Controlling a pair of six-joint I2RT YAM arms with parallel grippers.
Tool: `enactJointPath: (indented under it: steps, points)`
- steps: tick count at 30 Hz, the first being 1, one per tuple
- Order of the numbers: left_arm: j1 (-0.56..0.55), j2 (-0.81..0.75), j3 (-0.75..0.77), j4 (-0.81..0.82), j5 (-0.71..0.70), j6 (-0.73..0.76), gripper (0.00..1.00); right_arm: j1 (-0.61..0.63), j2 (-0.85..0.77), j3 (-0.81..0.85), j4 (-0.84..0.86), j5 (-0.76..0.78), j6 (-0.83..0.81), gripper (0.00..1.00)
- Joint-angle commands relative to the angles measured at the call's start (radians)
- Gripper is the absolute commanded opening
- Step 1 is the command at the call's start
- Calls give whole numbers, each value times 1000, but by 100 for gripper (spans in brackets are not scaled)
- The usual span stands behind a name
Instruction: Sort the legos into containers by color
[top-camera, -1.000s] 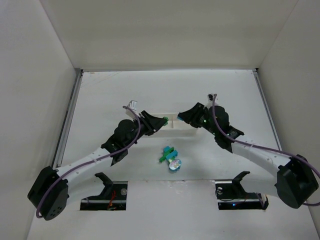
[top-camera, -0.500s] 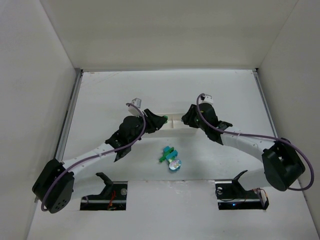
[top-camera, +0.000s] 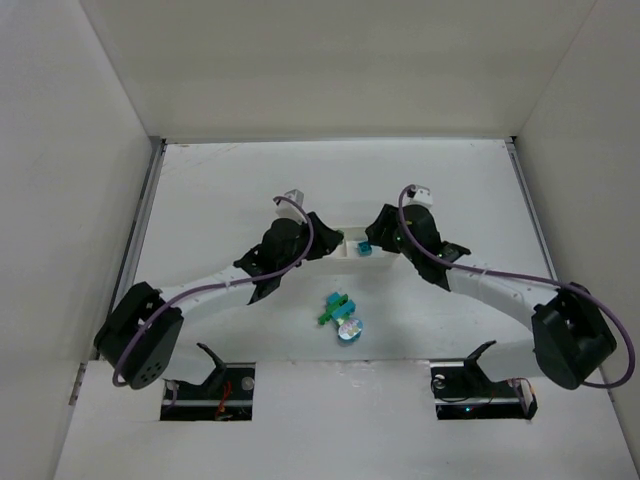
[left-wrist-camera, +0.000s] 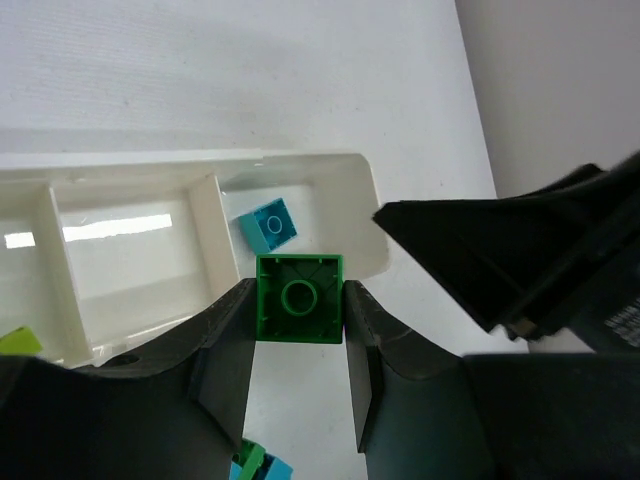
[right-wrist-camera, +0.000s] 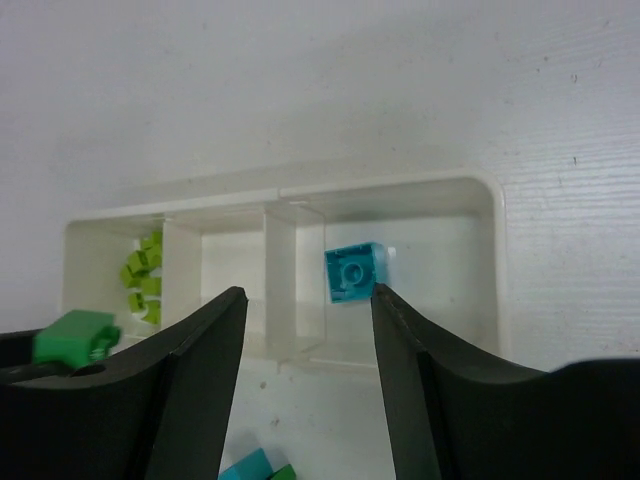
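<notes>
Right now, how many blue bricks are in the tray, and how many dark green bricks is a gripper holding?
In the tray, blue brick: 1
In the left gripper, dark green brick: 1
Total: 2

Hovering near a white tray (right-wrist-camera: 485, 210) with the right gripper (right-wrist-camera: 307, 300) spread apart; looking at a cyan brick (right-wrist-camera: 352, 272) lying in the right-end compartment, yellow-green bricks (right-wrist-camera: 143, 275) sitting in the left-end one, a green brick (right-wrist-camera: 75, 337) at lower left.
</notes>
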Motion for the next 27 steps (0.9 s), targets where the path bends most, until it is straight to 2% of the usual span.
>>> enactJointPath:
  steps: [1, 10, 13, 20, 24, 27]
  points:
    - [-8, 41, 80, -3, -16, 64, 14, -5, -91, -12, 39, 23, -15, 59]
    - [-31, 188, 168, -109, -144, 179, 16, 4, -264, -161, 91, 7, 14, 60]
    - [-52, 210, 183, -112, -196, 215, 21, 22, -292, -186, 93, 2, 25, 60]
    - [-66, 221, 194, -113, -239, 226, 32, 116, -306, -209, 83, 2, 13, 72]
    - [-68, 190, 180, -104, -243, 231, 47, 157, -339, -224, 56, 7, 4, 80]
    - [-66, 139, 162, -101, -248, 237, 52, 200, -358, -232, 16, 11, -13, 87]
